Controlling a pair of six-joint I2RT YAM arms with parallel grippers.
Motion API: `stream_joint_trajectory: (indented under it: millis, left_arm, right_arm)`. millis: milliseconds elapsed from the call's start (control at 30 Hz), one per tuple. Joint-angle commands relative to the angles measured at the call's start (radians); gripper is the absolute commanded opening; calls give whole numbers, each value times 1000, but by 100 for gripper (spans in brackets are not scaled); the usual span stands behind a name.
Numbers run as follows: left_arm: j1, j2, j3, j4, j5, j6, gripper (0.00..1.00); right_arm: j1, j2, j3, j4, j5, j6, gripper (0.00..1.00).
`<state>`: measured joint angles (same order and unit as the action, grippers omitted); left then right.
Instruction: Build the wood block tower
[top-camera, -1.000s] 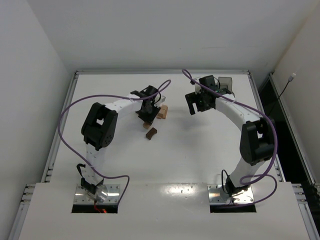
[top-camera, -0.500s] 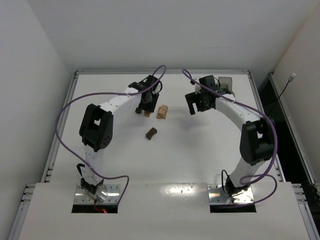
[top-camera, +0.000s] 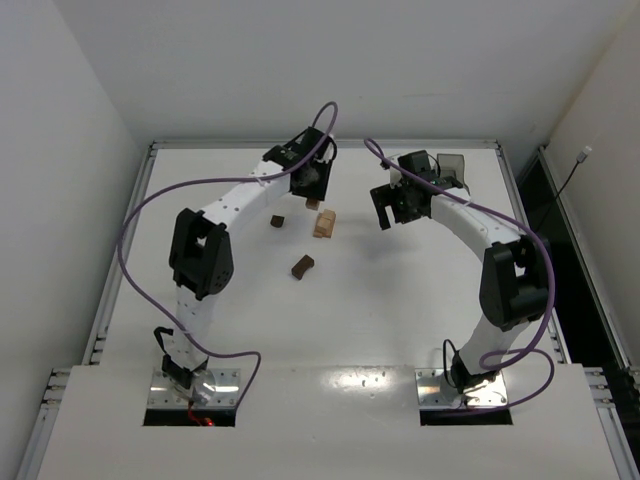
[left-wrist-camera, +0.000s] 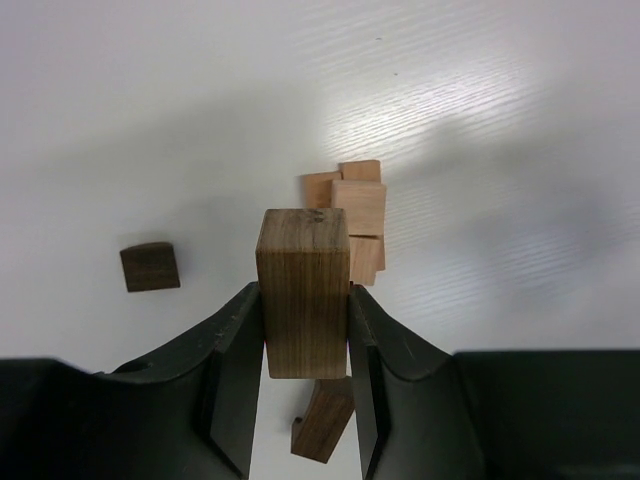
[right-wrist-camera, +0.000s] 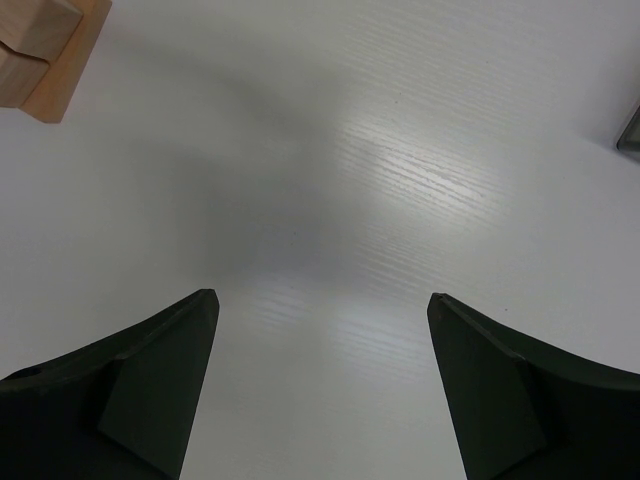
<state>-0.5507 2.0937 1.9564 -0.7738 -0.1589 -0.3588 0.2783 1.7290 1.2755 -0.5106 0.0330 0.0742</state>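
My left gripper (top-camera: 311, 192) (left-wrist-camera: 303, 293) is shut on a medium brown wood bar (left-wrist-camera: 303, 290) and holds it above the table, just behind the tower (top-camera: 323, 222). The tower is a small stack of light tan blocks (left-wrist-camera: 358, 212). A dark brown cube (top-camera: 278, 221) (left-wrist-camera: 150, 267) lies to the left of the stack. A dark notched piece (top-camera: 302, 266) (left-wrist-camera: 322, 420) lies nearer the arms. My right gripper (top-camera: 385, 214) (right-wrist-camera: 320, 297) is open and empty over bare table, to the right of the stack. A tan block corner (right-wrist-camera: 40, 45) shows at its view's top left.
A translucent grey tray (top-camera: 452, 168) stands at the back right behind my right arm; its corner shows in the right wrist view (right-wrist-camera: 632, 135). The table's raised rim (top-camera: 320, 144) runs along the far edge.
My left gripper has moved away from the arm bases and to the right with the medium brown bar, from beside the dark cube to behind the tan stack. The right arm has not moved.
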Motion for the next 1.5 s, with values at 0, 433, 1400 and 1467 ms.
stream_joint_trajectory:
  millis: [0, 433, 1400, 1467]
  left_arm:
    - [-15, 43, 73, -25, 68, 36, 0]
    - [-15, 84, 93, -47, 163, 113, 0]
    - [-15, 166, 142, -47, 176, 133, 0]
    - [-25, 166, 151, -47, 176, 133, 0]
  right_arm:
    - [6, -2, 27, 11, -4, -5, 83]
    - [6, 7, 27, 11, -4, -5, 83]
    - [-4, -2, 8, 20, -13, -5, 83]
    - [-4, -2, 8, 20, -13, -5, 83]
